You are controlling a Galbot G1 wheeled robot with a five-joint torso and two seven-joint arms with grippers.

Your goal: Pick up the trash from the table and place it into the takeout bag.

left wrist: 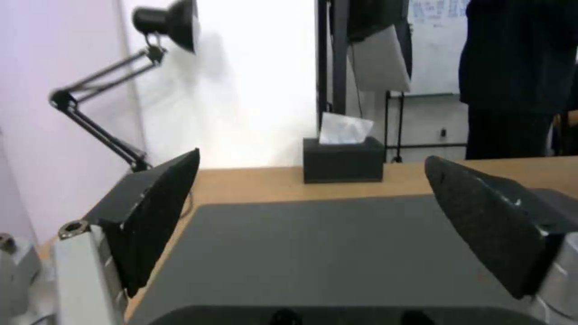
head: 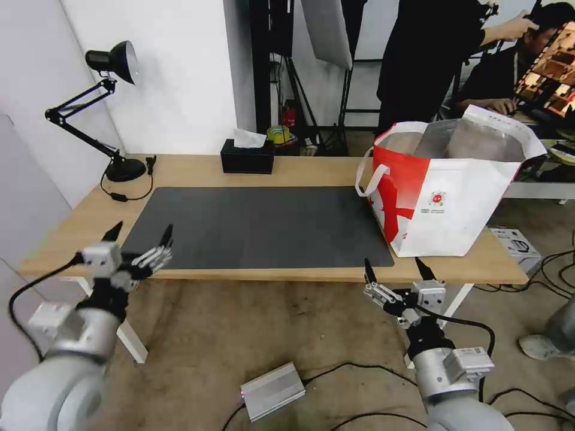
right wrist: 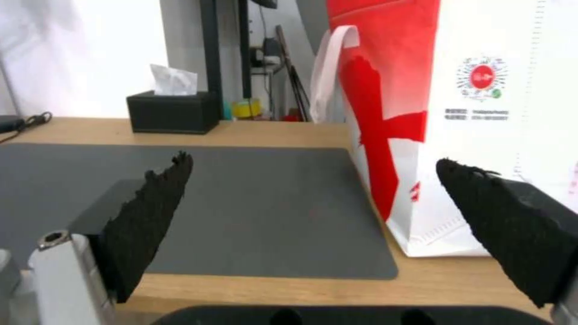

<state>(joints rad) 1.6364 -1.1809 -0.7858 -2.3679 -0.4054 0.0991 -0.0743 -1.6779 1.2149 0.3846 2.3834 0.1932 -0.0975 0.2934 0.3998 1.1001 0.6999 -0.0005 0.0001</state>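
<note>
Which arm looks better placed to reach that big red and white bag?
The right, probably. The right gripper hovers open at the near edge of the table, just in front of the takeout bag, while the left gripper, also open, sits by the near left corner of the mat.

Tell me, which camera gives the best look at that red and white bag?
The head view: the whole takeout bag stands open on the table's right end, foil lining visible. The right wrist view shows its lower side and logo close up. The left wrist view looks toward the tissue box instead.
</note>
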